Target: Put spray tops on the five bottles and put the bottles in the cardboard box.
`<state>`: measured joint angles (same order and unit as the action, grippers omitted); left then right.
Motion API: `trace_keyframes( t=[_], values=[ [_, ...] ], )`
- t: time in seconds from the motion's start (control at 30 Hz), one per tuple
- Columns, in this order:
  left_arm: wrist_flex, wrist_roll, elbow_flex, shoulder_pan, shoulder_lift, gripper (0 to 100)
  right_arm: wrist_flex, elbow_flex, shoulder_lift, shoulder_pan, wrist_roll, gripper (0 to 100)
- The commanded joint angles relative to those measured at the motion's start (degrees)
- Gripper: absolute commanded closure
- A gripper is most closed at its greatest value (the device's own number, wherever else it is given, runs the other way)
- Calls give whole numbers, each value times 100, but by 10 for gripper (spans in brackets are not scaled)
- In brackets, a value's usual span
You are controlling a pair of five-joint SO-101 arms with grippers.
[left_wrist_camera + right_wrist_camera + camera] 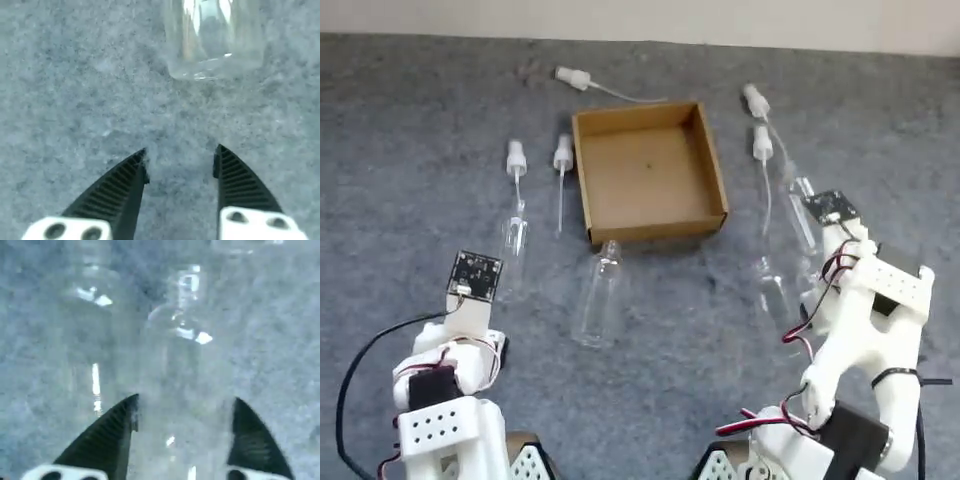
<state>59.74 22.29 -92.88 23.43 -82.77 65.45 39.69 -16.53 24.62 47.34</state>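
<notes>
Clear plastic bottles (598,295) lie on grey carpet (420,120) outside the cardboard box (660,230); right gripper (186,400), jaws spread, straddles one, seemingly lined up to grasp; left gripper (180,155), likewise parted and empty, sits just short of another's base.

- No writing, number or sign is showing legibly anywhere.
- The cardboard box (640,190) is showing plain brown faces.
- The clear bottles (598,295) are carrying no label that can be read.
</notes>
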Motion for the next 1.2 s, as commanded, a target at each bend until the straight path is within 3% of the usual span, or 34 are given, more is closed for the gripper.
trace_keyframes(
  t=[0.0,0.3,0.43,0.53,0.73,0.87,1.17],
  values=[
    [-123,44,-48,-92,-22,832,444,-207,-75,-40,26,719],
    [-97,53,-66,-92,-22,832,1974,-1965,-101,-936,-932,718],
    [-97,53,-66,-92,-22,832,2070,-3415,-40,-1657,-1600,718],
    [-97,53,-66,-92,-22,832,1042,-4347,75,-2176,-2031,718],
    [-97,53,-127,-92,-22,832,-1068,-4444,1393,-2492,-2224,720],
    [-97,53,-136,-92,-22,832,-1587,-5051,2853,-2404,-2233,720],
    [-97,53,-145,-92,-22,832,-2378,-7969,6026,-2229,-2242,720]
  ],
)
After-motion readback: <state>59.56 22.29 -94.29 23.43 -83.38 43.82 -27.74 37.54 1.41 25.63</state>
